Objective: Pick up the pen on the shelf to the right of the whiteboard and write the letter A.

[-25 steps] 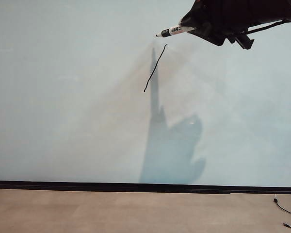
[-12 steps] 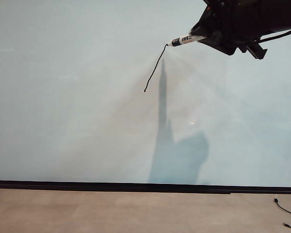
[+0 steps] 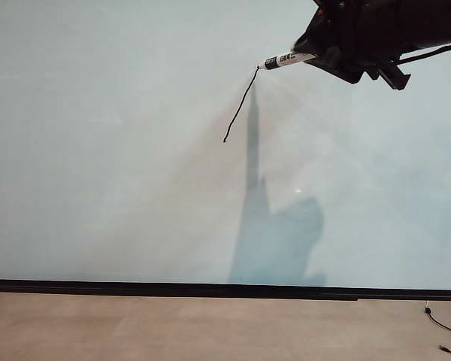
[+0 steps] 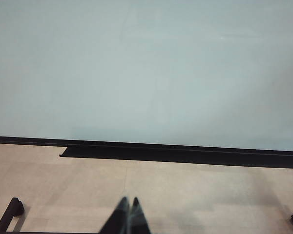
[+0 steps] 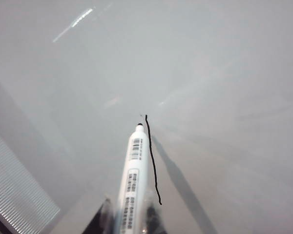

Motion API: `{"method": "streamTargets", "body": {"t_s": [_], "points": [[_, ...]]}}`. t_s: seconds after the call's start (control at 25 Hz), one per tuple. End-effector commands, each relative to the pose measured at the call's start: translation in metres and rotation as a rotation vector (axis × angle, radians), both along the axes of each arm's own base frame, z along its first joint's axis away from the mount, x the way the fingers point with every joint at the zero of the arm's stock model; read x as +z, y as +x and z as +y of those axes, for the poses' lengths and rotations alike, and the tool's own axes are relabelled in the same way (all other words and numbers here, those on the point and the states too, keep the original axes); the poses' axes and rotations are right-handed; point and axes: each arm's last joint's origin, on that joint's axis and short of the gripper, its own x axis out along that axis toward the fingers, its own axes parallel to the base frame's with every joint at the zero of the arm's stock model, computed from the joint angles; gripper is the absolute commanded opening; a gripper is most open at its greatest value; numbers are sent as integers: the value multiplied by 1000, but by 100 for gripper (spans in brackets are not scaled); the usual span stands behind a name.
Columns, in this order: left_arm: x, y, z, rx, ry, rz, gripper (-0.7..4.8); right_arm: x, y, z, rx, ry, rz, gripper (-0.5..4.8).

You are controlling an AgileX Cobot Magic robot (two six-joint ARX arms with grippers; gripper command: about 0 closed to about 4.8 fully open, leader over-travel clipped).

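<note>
One whiteboard (image 3: pixel 120 150), one pen (image 3: pixel 286 59) and one black stroke (image 3: pixel 240 105) show; of the letter A only this single slanted line is drawn. One black strip (image 3: pixel 173 289) edges the board above the tan floor (image 3: pixel 173 327), where a cable (image 3: pixel 443 325) lies at the right.

The right hand (image 3: pixel 316 53) sits at the exterior view's upper right, cut off by the frame, its bulk dark and hard to read. It is clamped on the pen's white barrel, whose black tip meets the stroke's upper end. The pen's shadow (image 3: pixel 254 150) falls down the board.

The left hand (image 4: pixel 128 214) hangs low over the floor, fingers pressed together, holding nothing, well apart from the board.
</note>
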Motion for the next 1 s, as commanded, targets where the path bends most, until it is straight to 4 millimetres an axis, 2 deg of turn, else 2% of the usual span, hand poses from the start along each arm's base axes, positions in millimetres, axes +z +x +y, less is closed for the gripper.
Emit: {"method": "streamTargets", "body": {"t_s": [0.04,0.48,1.0], "points": [[2,0,0,-1,4,-10,-4,4,2,0,-3,16,-23,-6],[2,0,0,-1,4,-10,-5,7,13,4,7,14,-29,-6],[2,0,0,-1,4,-10,-4,2,14,3,-39,-8,11,-6]]}}
